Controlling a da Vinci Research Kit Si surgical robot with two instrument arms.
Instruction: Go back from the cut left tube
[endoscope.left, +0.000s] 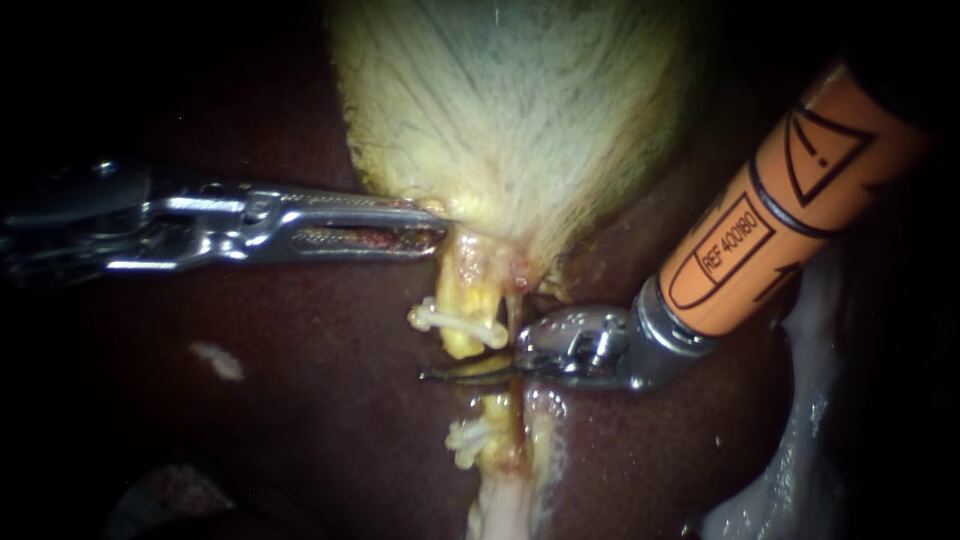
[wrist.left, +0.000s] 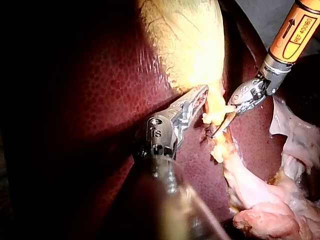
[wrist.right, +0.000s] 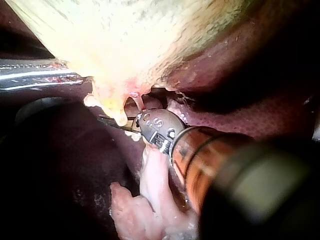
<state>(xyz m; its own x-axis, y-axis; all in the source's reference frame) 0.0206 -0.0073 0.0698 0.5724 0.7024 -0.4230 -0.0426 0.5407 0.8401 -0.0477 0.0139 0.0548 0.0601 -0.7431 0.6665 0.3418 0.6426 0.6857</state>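
our left instrument (endoscope.left: 432, 232) comes in level across the liver (endoscope.left: 290, 400). its jaws are closed on the lower edge of the gallbladder (endoscope.left: 510, 110), with a strip of red tissue showing between them. just under that grip the tube (endoscope.left: 463, 300) hangs as a short yellow stump with a white clip (endoscope.left: 455, 322) across it. the tube is cut through: its lower piece (endoscope.left: 497, 420) lies apart from the stump and carries a second clip (endoscope.left: 466, 437). our right instrument (endoscope.left: 455, 374), on an orange shaft, comes in from the upper right. its thin curved blades lie together, holding nothing, in the gap between the two cut ends, and the tip reaches just past the tube. in the left wrist view the blades sit just beside the upper clip, ahead of our left instrument's jaws. pale tissue (endoscope.left: 800, 440) lies on the liver under the orange shaft, well apart from the tube.
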